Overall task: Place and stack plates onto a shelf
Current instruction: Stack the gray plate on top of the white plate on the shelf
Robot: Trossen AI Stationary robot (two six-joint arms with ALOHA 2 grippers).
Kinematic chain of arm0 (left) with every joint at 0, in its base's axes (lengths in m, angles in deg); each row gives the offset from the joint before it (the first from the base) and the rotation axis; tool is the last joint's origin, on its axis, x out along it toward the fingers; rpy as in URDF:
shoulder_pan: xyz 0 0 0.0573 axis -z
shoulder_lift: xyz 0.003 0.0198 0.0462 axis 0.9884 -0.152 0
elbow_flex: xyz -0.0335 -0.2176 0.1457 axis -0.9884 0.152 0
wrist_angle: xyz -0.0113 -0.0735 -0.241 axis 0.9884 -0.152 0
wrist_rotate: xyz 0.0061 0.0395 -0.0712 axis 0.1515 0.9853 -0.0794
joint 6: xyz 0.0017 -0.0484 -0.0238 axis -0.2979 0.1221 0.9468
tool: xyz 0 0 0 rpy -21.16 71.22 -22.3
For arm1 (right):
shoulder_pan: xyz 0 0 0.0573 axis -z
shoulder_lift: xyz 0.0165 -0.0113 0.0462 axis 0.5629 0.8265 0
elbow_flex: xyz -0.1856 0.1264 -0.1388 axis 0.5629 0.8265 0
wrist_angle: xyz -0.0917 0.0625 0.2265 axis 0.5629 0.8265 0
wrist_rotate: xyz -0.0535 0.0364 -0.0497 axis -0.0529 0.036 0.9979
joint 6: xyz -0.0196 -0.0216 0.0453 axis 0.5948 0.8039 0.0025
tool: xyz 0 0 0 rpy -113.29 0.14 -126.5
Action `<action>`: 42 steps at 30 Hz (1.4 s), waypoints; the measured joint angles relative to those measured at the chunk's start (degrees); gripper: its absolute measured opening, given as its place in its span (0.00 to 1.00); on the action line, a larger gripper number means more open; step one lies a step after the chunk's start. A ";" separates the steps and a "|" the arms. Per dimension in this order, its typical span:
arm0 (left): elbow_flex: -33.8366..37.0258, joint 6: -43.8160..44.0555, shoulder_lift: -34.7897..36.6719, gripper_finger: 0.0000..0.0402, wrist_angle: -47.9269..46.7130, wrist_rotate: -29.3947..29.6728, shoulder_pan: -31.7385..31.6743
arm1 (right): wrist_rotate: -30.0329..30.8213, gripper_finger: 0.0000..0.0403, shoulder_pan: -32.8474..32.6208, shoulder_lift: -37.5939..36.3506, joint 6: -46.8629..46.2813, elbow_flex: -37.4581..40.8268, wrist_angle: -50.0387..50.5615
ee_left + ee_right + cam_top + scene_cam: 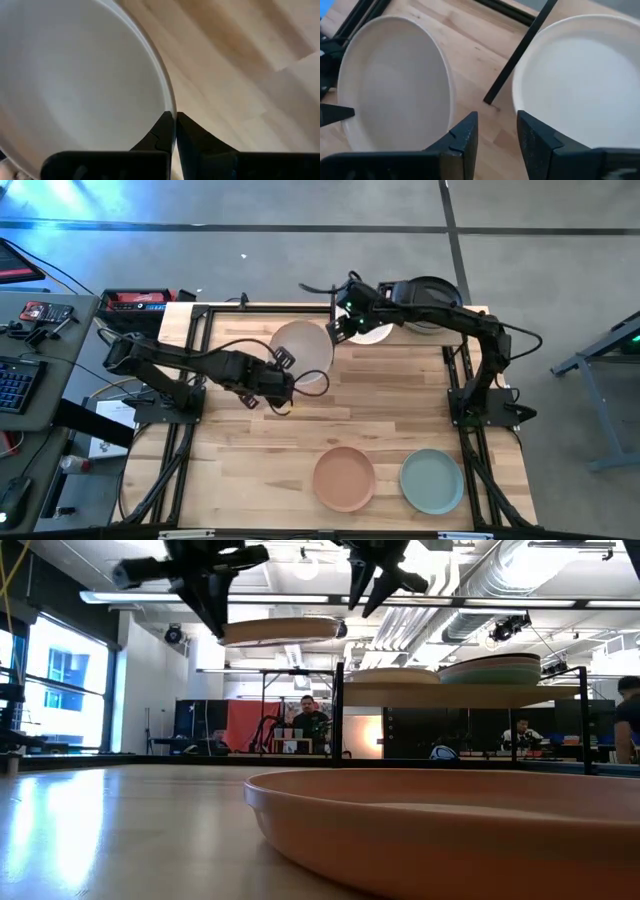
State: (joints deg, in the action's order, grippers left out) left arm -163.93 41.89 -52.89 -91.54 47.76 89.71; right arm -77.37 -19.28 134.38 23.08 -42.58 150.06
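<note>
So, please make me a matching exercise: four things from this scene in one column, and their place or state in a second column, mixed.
Things:
1. cream plate
2. terracotta plate
3. teal plate
4. right gripper

Place or state:
A. on the table's near edge, farthest right
B. jaws open, holding nothing
C. held in the air by the left gripper
D. on the table, left of the teal one

Pairs: 1-C, 2-D, 3-A, 4-B

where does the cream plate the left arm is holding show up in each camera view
High view: cream plate at centre, far side of the table.
Low view: seen edge-on, raised, upper left.
Left wrist view: fills the left side.
Right wrist view: left half.
Shared landmark: the left gripper pinching its rim.
</note>
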 joint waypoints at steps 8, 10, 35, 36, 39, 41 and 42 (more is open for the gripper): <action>0.00 -6.94 0.00 0.00 6.95 1.66 -3.93 | -0.07 0.28 2.11 0.00 2.72 0.00 -0.01; 0.00 -8.62 0.00 0.00 7.87 1.66 -4.76 | -0.10 0.28 2.30 0.00 2.92 0.00 0.01; 0.04 -18.92 0.02 0.00 17.55 1.07 -9.22 | -1.17 0.28 4.21 0.00 2.95 0.00 -0.56; 0.04 -19.51 0.02 0.00 17.95 1.07 -9.22 | -1.18 0.28 4.25 0.00 2.95 0.01 -0.69; 0.04 -20.50 0.02 0.00 18.12 1.07 -9.22 | -1.82 0.25 4.53 0.00 2.95 0.02 -0.71; 0.04 -20.45 0.02 0.00 18.12 1.07 -9.31 | -2.09 0.20 4.60 0.00 2.97 0.02 -0.71; 0.04 -20.41 0.02 0.00 18.12 1.07 -9.43 | -2.09 0.17 4.61 0.00 3.22 0.00 -0.71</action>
State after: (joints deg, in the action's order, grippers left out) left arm -163.89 21.48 -52.86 -73.42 48.83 80.28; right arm -79.46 -14.67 134.38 26.31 -42.57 149.34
